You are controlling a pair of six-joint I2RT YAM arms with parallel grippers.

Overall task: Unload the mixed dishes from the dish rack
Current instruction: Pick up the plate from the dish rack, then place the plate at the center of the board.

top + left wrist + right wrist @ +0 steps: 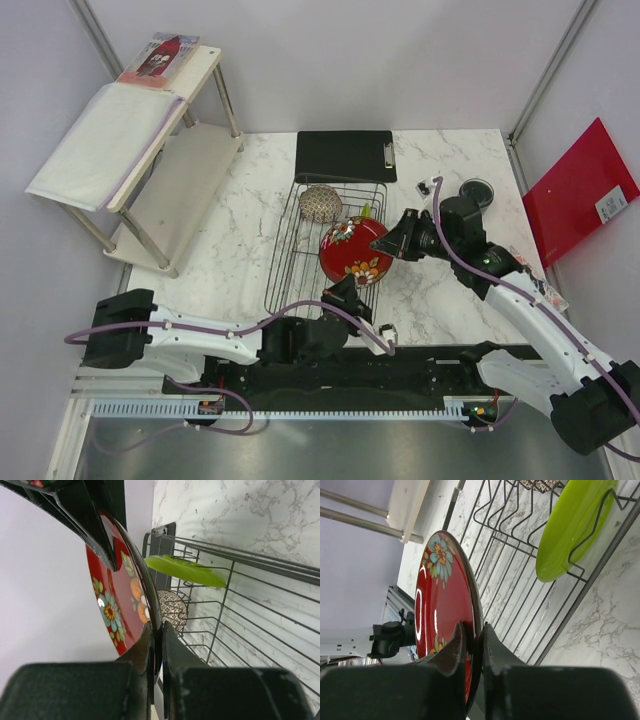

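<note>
The dark red patterned plate (354,250) is tilted, held up over the right side of the dish rack (300,262). My left gripper (345,292) is shut on its near rim and my right gripper (390,243) is shut on its right rim. The left wrist view shows the plate (117,600) pinched in my left gripper (156,630). The right wrist view shows the plate (442,595) pinched in my right gripper (472,630). The lime-green plate (572,527) stands in the dividers. The speckled bowl (320,203) lies at the rack's far end. The glass stands at the far right of the table.
A black clipboard (345,155) lies just behind the rack. The dark round glass (478,190) sits at the far right of the marble table. A red folder (580,190) leans against the right wall. A white two-tier shelf (150,150) stands at the left.
</note>
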